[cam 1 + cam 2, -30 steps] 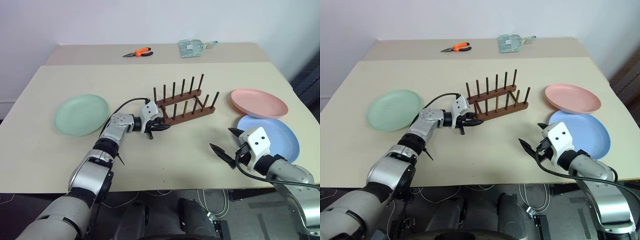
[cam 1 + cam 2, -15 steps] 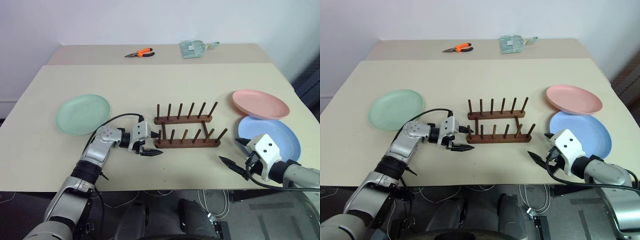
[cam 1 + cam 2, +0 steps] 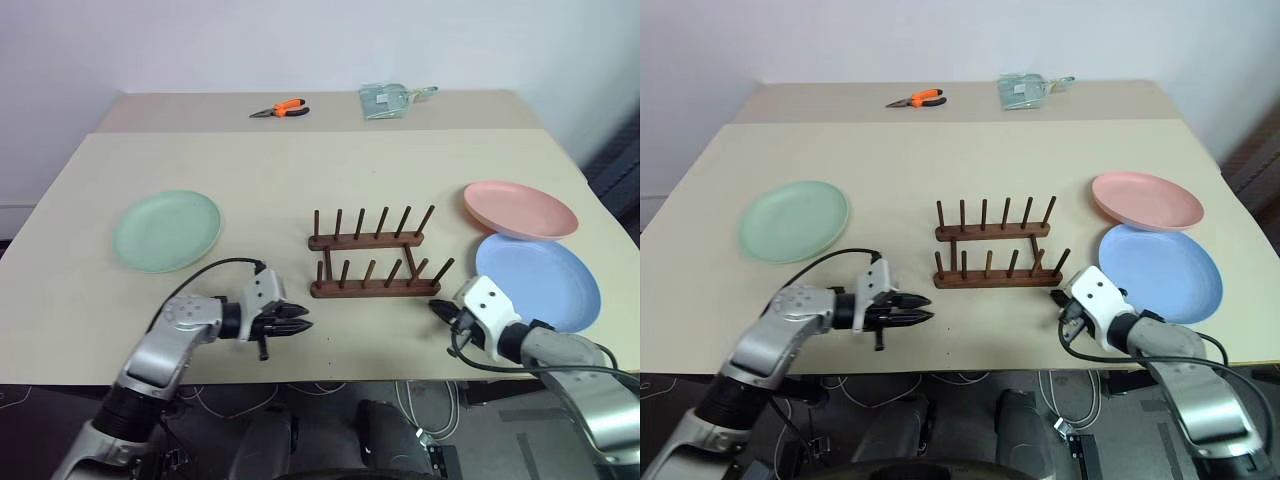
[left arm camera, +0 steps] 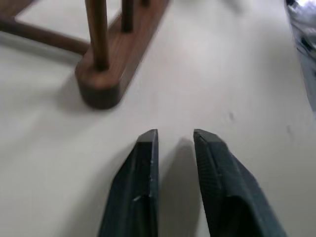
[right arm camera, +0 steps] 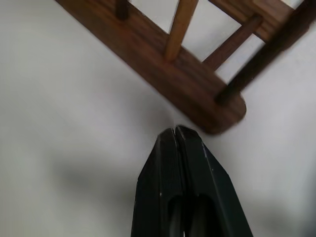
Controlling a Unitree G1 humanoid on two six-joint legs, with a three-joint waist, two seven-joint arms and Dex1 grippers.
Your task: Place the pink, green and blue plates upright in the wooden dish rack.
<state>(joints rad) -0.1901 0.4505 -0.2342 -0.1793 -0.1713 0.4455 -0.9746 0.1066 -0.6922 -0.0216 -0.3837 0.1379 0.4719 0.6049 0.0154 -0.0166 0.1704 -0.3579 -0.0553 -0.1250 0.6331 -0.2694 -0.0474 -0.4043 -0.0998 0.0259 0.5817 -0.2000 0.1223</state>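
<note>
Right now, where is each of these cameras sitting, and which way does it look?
Head pair: on the head, looking forward and down at the table, rack, three plates; both arms show.
Left wrist: on the left arm, looking along the left tool, slightly open, toward one rack end.
Right wrist: on the right arm, along the shut right tool, toward the other rack end.
Shared: both wrists see the rack.
</note>
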